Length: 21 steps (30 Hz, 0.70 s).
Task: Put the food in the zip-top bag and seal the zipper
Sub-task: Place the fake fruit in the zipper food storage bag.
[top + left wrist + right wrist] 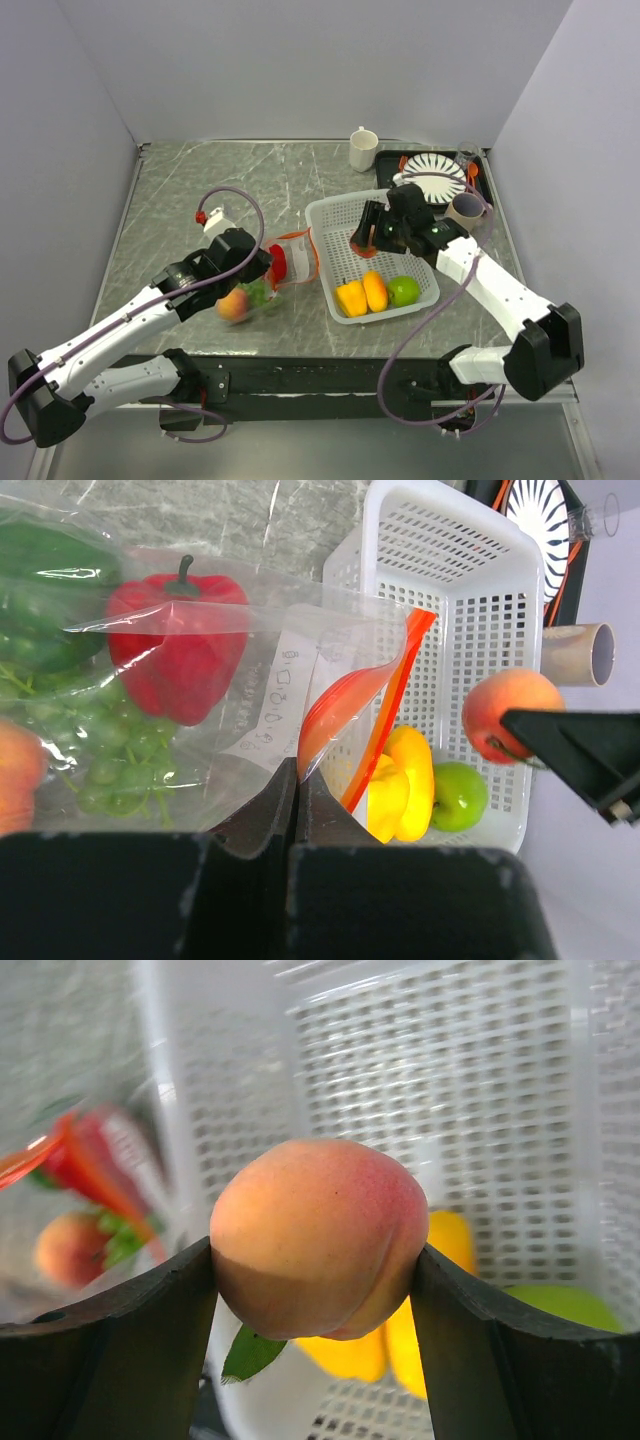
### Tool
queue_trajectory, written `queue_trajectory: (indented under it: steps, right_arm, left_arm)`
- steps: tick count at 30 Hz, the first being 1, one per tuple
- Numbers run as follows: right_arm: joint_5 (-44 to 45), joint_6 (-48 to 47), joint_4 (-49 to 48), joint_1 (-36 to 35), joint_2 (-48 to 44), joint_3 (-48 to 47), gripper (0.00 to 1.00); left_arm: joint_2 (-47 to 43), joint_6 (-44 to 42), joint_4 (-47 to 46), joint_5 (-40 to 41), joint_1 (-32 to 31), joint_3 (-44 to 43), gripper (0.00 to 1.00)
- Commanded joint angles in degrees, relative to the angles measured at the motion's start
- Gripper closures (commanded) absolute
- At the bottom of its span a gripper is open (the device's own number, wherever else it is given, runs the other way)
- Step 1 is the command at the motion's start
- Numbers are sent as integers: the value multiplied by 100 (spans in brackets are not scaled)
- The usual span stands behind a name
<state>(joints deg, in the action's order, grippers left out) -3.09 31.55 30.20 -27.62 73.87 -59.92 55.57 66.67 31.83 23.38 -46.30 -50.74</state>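
Note:
The clear zip-top bag (290, 262) lies left of the white basket (330, 208). My left gripper (295, 780) is shut on its mouth edge beside the orange-red zipper (395, 695), which hangs open. Inside the bag are a red pepper (175, 640), green grapes (95, 750) and a peach (233, 305). My right gripper (312, 1250) is shut on another peach (315, 1230), held above the basket's left half near the bag's mouth. A yellow pepper (351, 297), an orange piece (375, 290) and a green apple (404, 290) lie in the basket's near end.
A white mug (363, 149) stands at the back. A black tray (400, 160) with a striped plate (435, 175) and a glass sits at the back right, with a brown mug (465, 210) beside it. Grey walls close in both sides.

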Motion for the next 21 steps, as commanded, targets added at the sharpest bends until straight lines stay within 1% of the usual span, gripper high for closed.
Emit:
queue_trajectory:
  steps: [1, 2, 9, 13, 17, 21]
  right_arm:
    - [-543, 325, -470, -419, -451, 147, 68]
    - [-552, 386, -540, -638, -504, 165, 68]
    - [-526, 826, -901, -1386, -461, -10, 67]
    - [-534, 906, -1086, -1597, -268, -107, 67]
    - [-595, 844, -1200, -1633, 109, -265, 67]
    - [-675, 756, -1279, -1729, 514, -616, 67]
  left_arm:
    - [-126, -5, -178, 61, 25, 12, 99]
    - [-108, -5, -134, 88, 25, -6, 99]
    - [-178, -6, -248, 44, 25, 29, 99]
    - [-178, 30, -309, -61, 25, 73, 99]
    - [-204, 39, -292, -70, 25, 64, 99]
    - [-275, 83, -318, -114, 25, 108, 99]
